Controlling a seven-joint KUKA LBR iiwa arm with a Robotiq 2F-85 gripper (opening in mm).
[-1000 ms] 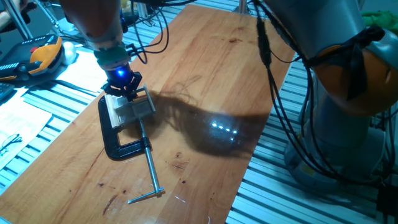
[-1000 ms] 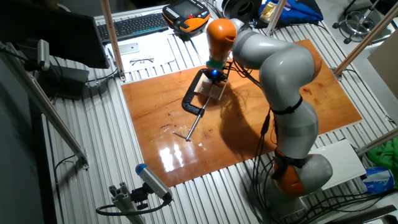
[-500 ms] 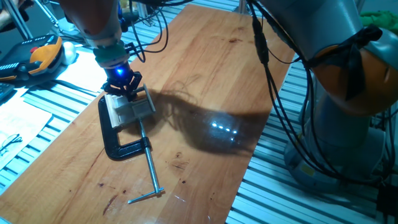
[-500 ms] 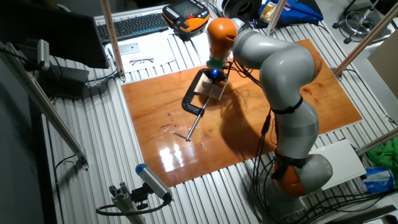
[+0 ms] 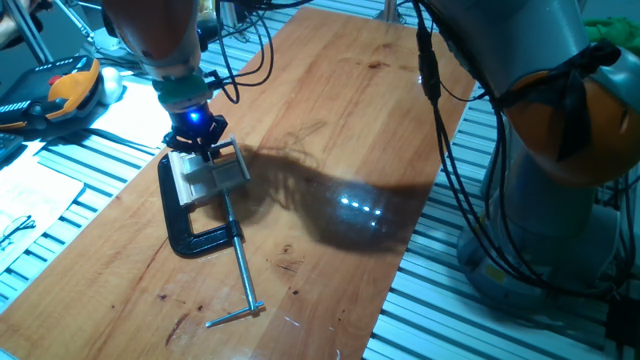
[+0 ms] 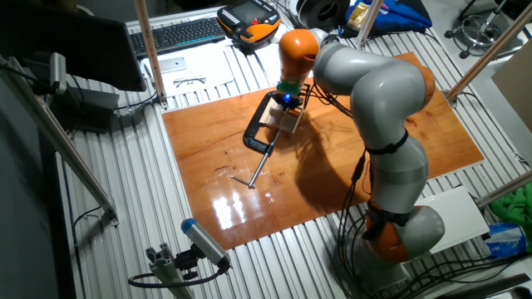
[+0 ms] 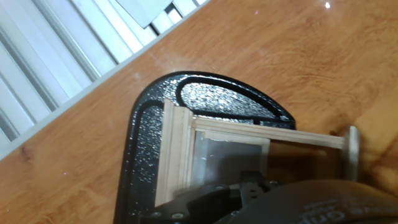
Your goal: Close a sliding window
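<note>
The sliding window (image 5: 212,172) is a small beige wooden frame with pale panes. It is held in a black C-clamp (image 5: 188,228) on the wooden table. My gripper (image 5: 201,143) is right at the window's far edge, with a blue light glowing above it. I cannot make out from here how its jaws stand. In the other fixed view the gripper (image 6: 287,105) is directly over the window (image 6: 292,121). In the hand view the window frame (image 7: 179,155) and a pane (image 7: 231,158) fill the centre. The dark hand body hides the fingertips.
The clamp's long metal screw (image 5: 242,276) with its crossbar points toward the near table edge. The wooden board (image 5: 330,110) lies on a slatted metal bench (image 5: 60,170). Cables (image 5: 440,150) hang from the arm. A keyboard (image 6: 179,33) and an orange pendant (image 6: 248,21) lie behind.
</note>
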